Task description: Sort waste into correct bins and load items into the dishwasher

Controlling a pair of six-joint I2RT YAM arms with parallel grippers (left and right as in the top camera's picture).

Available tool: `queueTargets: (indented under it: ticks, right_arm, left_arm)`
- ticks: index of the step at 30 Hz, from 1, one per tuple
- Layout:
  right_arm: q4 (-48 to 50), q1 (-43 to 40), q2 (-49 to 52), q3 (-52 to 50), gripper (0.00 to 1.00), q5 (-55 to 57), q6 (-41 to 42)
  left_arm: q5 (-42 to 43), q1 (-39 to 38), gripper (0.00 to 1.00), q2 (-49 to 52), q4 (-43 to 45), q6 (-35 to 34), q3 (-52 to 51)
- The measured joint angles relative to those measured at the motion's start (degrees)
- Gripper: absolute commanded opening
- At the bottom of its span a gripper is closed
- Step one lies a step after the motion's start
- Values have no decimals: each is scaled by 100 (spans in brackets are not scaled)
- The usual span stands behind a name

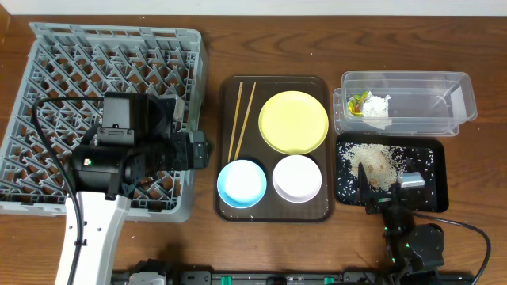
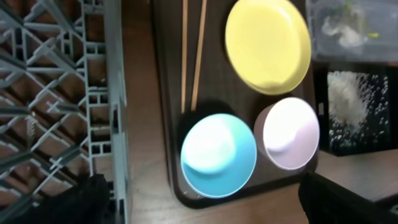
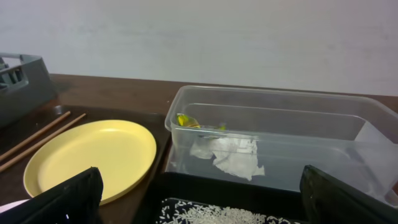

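Only the overhead view takes in the whole layout. The brown serving tray (image 1: 272, 152) sits mid-table with the grey dish rack (image 1: 47, 79) to its left, across a narrow strip of bare wood. On the tray, the chopsticks (image 1: 241, 119) lie along its left side, their long axis running far-to-near and closing together toward the blue bowl (image 1: 242, 182). The white bowl (image 1: 297, 177) is beside that, and the yellow plate (image 1: 293, 121) lies at the far right.

Just right of the tray are the clear tub (image 1: 444, 99) and, nearer, the black tray (image 1: 432, 170) holding rice (image 1: 376, 162). The right wrist view alone shows the wrapper (image 3: 186, 121) and tissue (image 3: 230, 155) side-on in the tub.

The left gripper (image 1: 203, 150) hangs over the rack's right edge with its fingers (image 2: 81, 199) spread. The right gripper (image 1: 388, 186) sits over the black tray with its fingers (image 3: 56, 199) wide apart.
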Motion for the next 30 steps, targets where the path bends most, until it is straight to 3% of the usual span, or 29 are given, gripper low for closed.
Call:
queueTargets:
  ticks: [8,12,19,25,30]
  right_arm:
    - [-2,0,0,0,99,-2,0]
    - [-2,0,0,0,99,-2,0]
    - [-2,0,0,0,99,-2,0]
    - [-2,0,0,0,99,-2,0]
    - [-2,0,0,0,99,-2,0]
  left_arm:
    - [278,-63,98,44,1250,-435,0]
    - [354,-555,95,424,1753,-588,2]
    - [-800,-1788,67,1989,2216,-739,2]
    - [-1746,-1921,56,3095,2946,-776,2]
    - [-2006,-1917,49,3932,3340,-776,2]
